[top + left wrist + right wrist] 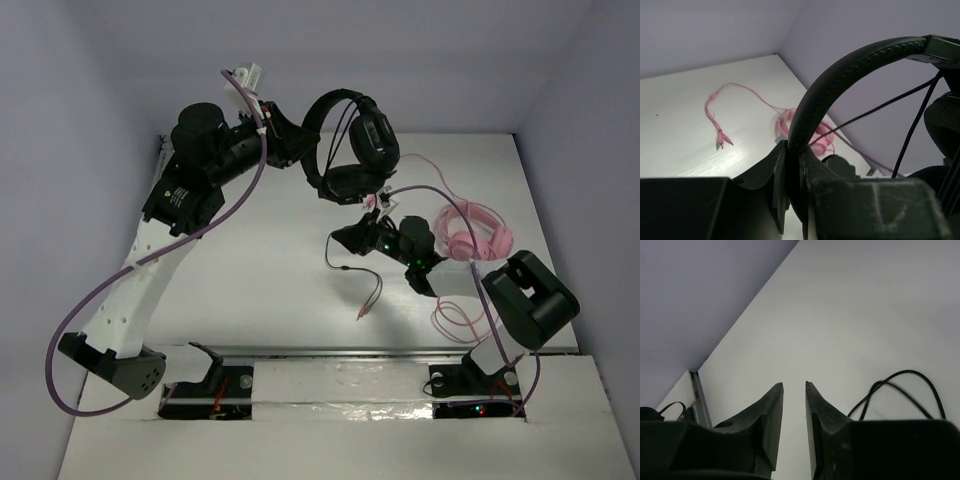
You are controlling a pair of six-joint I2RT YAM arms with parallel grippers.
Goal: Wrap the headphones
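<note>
White table [300, 300], left gripper [792, 152] raised, clamping headphones [372, 140]

One black headphones [372, 140], one pink headphones [462, 243]

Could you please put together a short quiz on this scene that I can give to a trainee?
1. Which part of the black headphones does the left gripper clamp? A) an earcup B) the padded headband C) the cable plug
2. True or false: the pink headphones are lifted off the table.
3. Fill in: in the right wrist view, the cable looping beside the right gripper is ____ in colour.
Key: 1 B; 2 false, they lie on the table; 3 black.
</note>
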